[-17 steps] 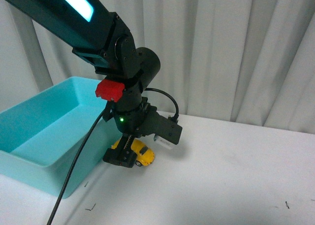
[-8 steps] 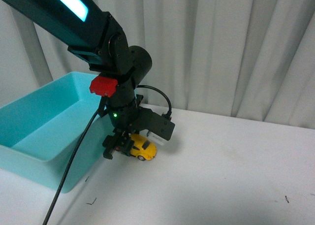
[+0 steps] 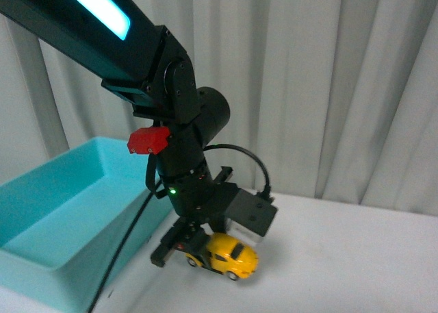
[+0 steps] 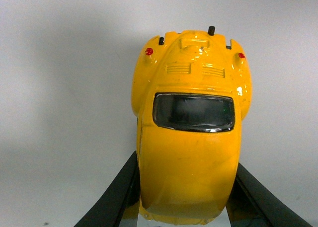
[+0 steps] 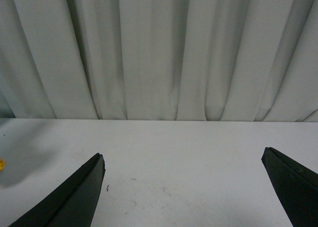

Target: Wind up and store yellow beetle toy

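Note:
The yellow beetle toy point(image 3: 229, 255) is a small glossy car with dark windows, held just above the white table beside the bin. My left gripper point(image 3: 186, 248) is shut on it. In the left wrist view the yellow beetle toy point(image 4: 191, 132) fills the middle, rear window up, with a black finger pressed against each flank; the left gripper point(image 4: 188, 197) grips its lower body. My right gripper point(image 5: 184, 160) is open over bare table, with nothing between its fingers. A sliver of the yellow beetle toy point(image 5: 1, 164) shows at the edge of the right wrist view.
A light blue plastic bin point(image 3: 41, 272) stands on the table left of the toy, empty inside. A grey pleated curtain point(image 3: 328, 87) hangs behind the table. The white table point(image 3: 356, 265) stretches to the right of the toy. A black cable point(image 3: 123, 251) hangs from the left arm.
The left arm has shifted right and toward the camera with the toy in its grip, so the car now sits lower and further right in the front view. The bin sits a bit lower in that view.

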Controlling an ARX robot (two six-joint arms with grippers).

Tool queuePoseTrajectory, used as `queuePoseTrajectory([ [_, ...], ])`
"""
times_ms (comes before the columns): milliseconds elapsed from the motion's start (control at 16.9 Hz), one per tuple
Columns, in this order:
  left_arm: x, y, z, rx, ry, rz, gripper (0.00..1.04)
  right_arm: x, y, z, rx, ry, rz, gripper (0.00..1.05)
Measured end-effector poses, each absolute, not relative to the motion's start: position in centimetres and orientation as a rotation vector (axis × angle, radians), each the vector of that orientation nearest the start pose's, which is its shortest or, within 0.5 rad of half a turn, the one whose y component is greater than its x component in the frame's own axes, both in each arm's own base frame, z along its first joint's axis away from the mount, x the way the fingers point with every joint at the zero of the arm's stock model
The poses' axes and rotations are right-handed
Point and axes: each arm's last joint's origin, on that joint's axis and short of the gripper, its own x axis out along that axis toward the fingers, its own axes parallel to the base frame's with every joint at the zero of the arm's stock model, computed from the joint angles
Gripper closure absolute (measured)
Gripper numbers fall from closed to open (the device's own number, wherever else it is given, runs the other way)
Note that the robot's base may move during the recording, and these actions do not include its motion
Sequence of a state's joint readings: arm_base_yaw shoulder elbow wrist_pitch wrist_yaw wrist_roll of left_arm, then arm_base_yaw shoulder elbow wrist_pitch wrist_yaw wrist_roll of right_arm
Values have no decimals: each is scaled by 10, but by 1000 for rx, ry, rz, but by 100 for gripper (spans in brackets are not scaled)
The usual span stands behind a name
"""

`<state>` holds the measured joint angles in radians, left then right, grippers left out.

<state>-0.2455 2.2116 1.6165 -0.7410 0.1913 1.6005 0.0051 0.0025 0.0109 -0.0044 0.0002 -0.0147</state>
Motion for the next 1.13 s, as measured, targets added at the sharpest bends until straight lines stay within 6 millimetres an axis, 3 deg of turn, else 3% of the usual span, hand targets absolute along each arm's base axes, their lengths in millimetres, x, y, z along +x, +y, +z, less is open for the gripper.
queuePoseTrajectory([
  [119, 416, -119, 183, 1222, 606, -1296, 64, 97, 0, 167, -15, -4, 5, 7],
  [237, 414, -113, 234, 1105, 480, -1202, 64, 97, 0, 167, -15, -4, 5, 7],
  [356, 416, -92, 266, 1000, 423, -1096, 64, 97, 0, 167, -15, -4, 5, 7],
  [474, 425, -45, 285, 853, 441, -901, 64, 97, 0, 167, -15, -4, 5, 7],
  [652, 436, 12, 291, 681, 503, -607, 64, 97, 0, 167, -15, -4, 5, 7],
  [771, 436, 55, 284, 540, 616, -369, 64, 97, 0, 167, -15, -4, 5, 7],
  [889, 432, 81, 262, 457, 737, -244, 64, 97, 0, 167, -15, -4, 5, 7],
  [1008, 426, 103, 219, 428, 888, -121, 64, 97, 0, 167, -15, -4, 5, 7],
  [1126, 426, 110, 197, 418, 964, -56, 64, 97, 0, 167, -15, -4, 5, 7],
])
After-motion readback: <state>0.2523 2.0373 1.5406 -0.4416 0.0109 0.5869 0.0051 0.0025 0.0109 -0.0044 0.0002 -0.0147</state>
